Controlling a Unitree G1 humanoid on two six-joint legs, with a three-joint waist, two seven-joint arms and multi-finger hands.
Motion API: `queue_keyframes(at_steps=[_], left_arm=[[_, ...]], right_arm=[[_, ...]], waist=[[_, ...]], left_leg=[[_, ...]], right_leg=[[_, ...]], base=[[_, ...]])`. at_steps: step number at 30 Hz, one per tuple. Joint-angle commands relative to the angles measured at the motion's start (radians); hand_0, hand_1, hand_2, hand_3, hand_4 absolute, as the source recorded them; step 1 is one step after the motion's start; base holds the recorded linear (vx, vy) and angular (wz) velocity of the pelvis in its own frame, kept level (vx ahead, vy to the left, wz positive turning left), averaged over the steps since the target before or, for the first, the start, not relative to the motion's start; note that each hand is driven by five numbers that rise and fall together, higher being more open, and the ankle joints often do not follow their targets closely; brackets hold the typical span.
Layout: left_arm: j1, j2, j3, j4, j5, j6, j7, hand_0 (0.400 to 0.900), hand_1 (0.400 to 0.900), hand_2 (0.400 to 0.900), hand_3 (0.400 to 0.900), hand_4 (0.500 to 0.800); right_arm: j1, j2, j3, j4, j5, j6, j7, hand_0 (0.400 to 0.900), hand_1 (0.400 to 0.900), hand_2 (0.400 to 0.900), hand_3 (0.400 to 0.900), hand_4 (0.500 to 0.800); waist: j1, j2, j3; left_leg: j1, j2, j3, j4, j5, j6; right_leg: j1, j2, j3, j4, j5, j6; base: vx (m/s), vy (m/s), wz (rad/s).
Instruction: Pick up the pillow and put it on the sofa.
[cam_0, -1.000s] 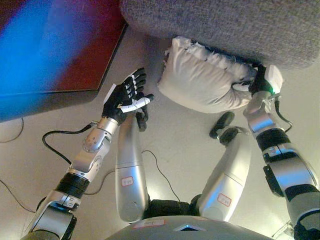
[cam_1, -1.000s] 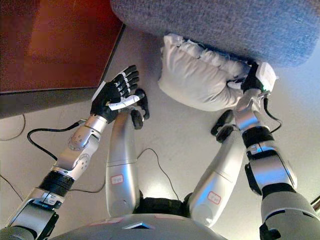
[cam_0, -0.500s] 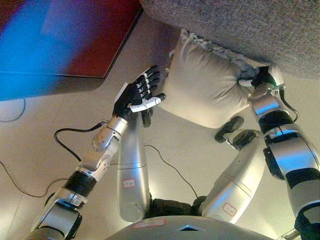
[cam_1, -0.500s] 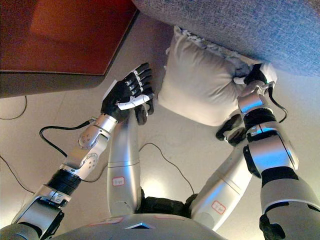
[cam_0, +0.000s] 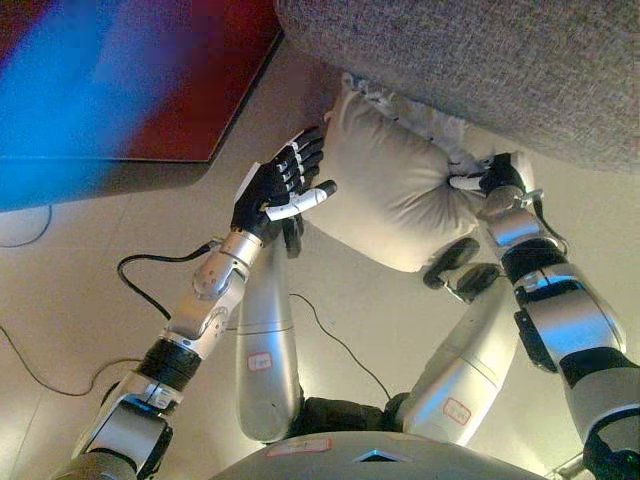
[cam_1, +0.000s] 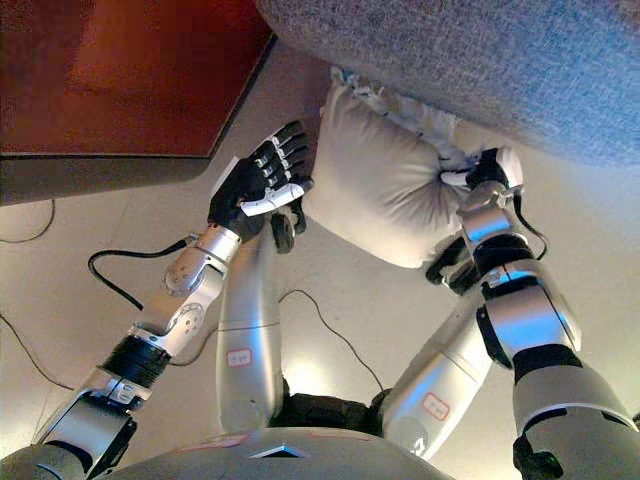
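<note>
A cream pillow (cam_0: 392, 190) lies on the floor just below the front edge of the grey sofa (cam_0: 480, 60). My right hand (cam_0: 490, 178) is shut on the pillow's right edge, bunching the fabric there. My left hand (cam_0: 281, 184) is open, fingers straight, and its fingertips are just short of the pillow's left side. The same pillow (cam_1: 380, 180) sits between my left hand (cam_1: 262, 184) and my right hand (cam_1: 480, 172) in the right eye view.
A dark red-brown low table (cam_1: 120, 80) stands at the upper left, its edge close to my left arm. The sofa fills the top right. Pale floor (cam_0: 60, 300) lies below.
My two hands have closed in towards each other. The left hand moved right until it is close to the pillow, and the right hand shifted left with the pillow's edge.
</note>
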Motion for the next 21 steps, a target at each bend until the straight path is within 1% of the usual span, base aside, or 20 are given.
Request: queue_keyframes(at_steps=[1,2,3,5,7,8,9,10,12,15,16,17,18,21], left_arm=[[-0.015,-0.031,0.017,-0.112,0.001,-0.061,0.038,0.900,0.900,0.900,0.900,0.800],[-0.010,-0.034,0.022,-0.114,-0.004,-0.063,0.049,0.900,0.900,0.900,0.900,0.800],[-0.006,-0.038,0.026,-0.117,-0.011,-0.061,0.060,0.900,0.900,0.900,0.900,0.800],[0.012,-0.043,0.035,-0.115,-0.045,-0.056,0.083,0.900,0.900,0.900,0.900,0.800],[0.031,-0.053,0.053,-0.118,-0.103,-0.042,0.112,0.900,0.900,0.900,0.900,0.800],[0.045,-0.065,0.070,-0.116,-0.128,-0.032,0.136,0.900,0.900,0.900,0.900,0.800],[0.054,-0.071,0.078,-0.113,-0.133,-0.034,0.145,0.900,0.900,0.900,0.900,0.800],[0.066,-0.081,0.091,-0.110,-0.132,-0.042,0.165,0.900,0.900,0.900,0.900,0.800],[0.087,-0.094,0.115,-0.112,-0.140,-0.037,0.189,0.900,0.900,0.900,0.900,0.800],[0.129,-0.117,0.155,-0.116,-0.150,-0.039,0.227,0.900,0.900,0.900,0.900,0.800],[0.137,-0.122,0.163,-0.115,-0.151,-0.039,0.236,0.900,0.900,0.900,0.900,0.800],[0.157,-0.132,0.181,-0.111,-0.152,-0.035,0.255,0.900,0.900,0.900,0.900,0.800],[0.166,-0.136,0.188,-0.109,-0.156,-0.035,0.263,0.900,0.900,0.900,0.900,0.800],[0.210,-0.160,0.232,-0.100,-0.152,-0.005,0.283,0.900,0.900,0.900,0.900,0.800]], right_arm=[[0.018,-0.075,-0.059,-0.143,-0.061,-0.071,-0.157,0.400,0.400,0.400,0.400,0.500],[0.050,-0.073,-0.064,-0.198,-0.073,-0.067,-0.184,0.400,0.400,0.400,0.400,0.500],[0.078,-0.068,-0.074,-0.244,-0.104,-0.066,-0.202,0.400,0.400,0.400,0.400,0.500],[0.160,-0.054,-0.089,-0.355,-0.163,-0.056,-0.239,0.400,0.400,0.400,0.400,0.500],[0.231,-0.035,-0.101,-0.439,-0.230,-0.062,-0.270,0.400,0.400,0.400,0.400,0.500],[0.294,-0.015,-0.108,-0.505,-0.271,-0.069,-0.290,0.400,0.400,0.400,0.400,0.500],[0.324,-0.009,-0.114,-0.534,-0.295,-0.075,-0.296,0.400,0.400,0.400,0.400,0.500],[0.362,0.000,-0.122,-0.575,-0.328,-0.083,-0.303,0.400,0.400,0.400,0.400,0.500],[0.436,0.010,-0.130,-0.633,-0.378,-0.102,-0.309,0.400,0.400,0.400,0.400,0.500],[0.542,0.004,-0.128,-0.707,-0.463,-0.140,-0.327,0.400,0.400,0.400,0.400,0.500],[0.562,0.003,-0.130,-0.720,-0.491,-0.151,-0.330,0.400,0.400,0.400,0.400,0.500],[0.600,-0.004,-0.134,-0.757,-0.526,-0.157,-0.320,0.400,0.400,0.400,0.400,0.500],[0.617,-0.007,-0.137,-0.772,-0.550,-0.165,-0.323,0.400,0.400,0.400,0.400,0.500],[0.703,-0.017,-0.166,-0.862,-0.627,-0.202,-0.314,0.400,0.400,0.400,0.400,0.500]], waist=[[0.012,0.006,-0.003],[0.010,-0.002,-0.003],[0.006,-0.011,-0.002],[0.002,-0.030,-0.011],[-0.002,-0.046,-0.020],[-0.006,-0.061,-0.035],[-0.008,-0.068,-0.041],[-0.011,-0.079,-0.052],[-0.016,-0.099,-0.079],[-0.023,-0.123,-0.129],[-0.026,-0.126,-0.137],[-0.030,-0.132,-0.162],[-0.033,-0.134,-0.173],[-0.044,-0.151,-0.233]], left_leg=[[0.258,0.092,-0.031,-0.188,-0.026,-0.066],[0.298,0.089,-0.027,-0.230,-0.012,-0.065],[0.322,0.080,-0.023,-0.274,0.028,-0.057],[0.403,0.074,-0.023,-0.345,0.046,-0.054],[0.457,0.071,-0.019,-0.392,0.056,-0.052],[0.506,0.068,-0.009,-0.437,0.064,-0.052],[0.530,0.067,-0.004,-0.456,0.067,-0.051],[0.566,0.066,0.006,-0.485,0.072,-0.050],[0.639,0.062,0.028,-0.543,0.081,-0.046],[0.775,0.060,0.067,-0.650,0.103,-0.044],[0.805,0.058,0.074,-0.673,0.109,-0.044],[0.866,0.050,0.093,-0.720,0.117,-0.042],[0.890,0.046,0.101,-0.740,0.120,-0.041],[1.025,0.020,0.140,-0.850,0.136,-0.028]], right_leg=[[0.111,0.006,0.010,-0.251,0.220,0.057],[0.155,0.007,-0.007,-0.297,0.233,0.060],[0.183,0.007,-0.023,-0.350,0.272,0.051],[0.267,0.009,-0.049,-0.433,0.299,0.054],[0.327,0.013,-0.071,-0.491,0.317,0.057],[0.382,0.025,-0.086,-0.545,0.329,0.059],[0.407,0.031,-0.094,-0.569,0.335,0.060],[0.444,0.041,-0.106,-0.603,0.344,0.062],[0.518,0.061,-0.129,-0.661,0.355,0.065],[0.668,0.107,-0.178,-0.771,0.378,0.066],[0.702,0.117,-0.187,-0.793,0.384,0.066],[0.763,0.137,-0.198,-0.832,0.391,0.066],[0.786,0.145,-0.201,-0.847,0.394,0.067],[0.901,0.183,-0.211,-0.918,0.421,0.077]], base=[[0.07,-0.059,0.00],[-0.01,-0.053,0.05],[0.01,-0.059,0.05],[0.07,-0.059,0.02],[0.11,-0.053,0.02],[0.11,-0.046,0.00],[0.11,-0.035,-0.02],[0.08,-0.006,-0.06],[0.08,0.014,-0.09],[0.09,0.031,-0.11],[0.14,0.064,-0.12],[0.12,0.074,-0.11],[0.15,0.097,-0.15],[0.15,0.102,-0.17]])
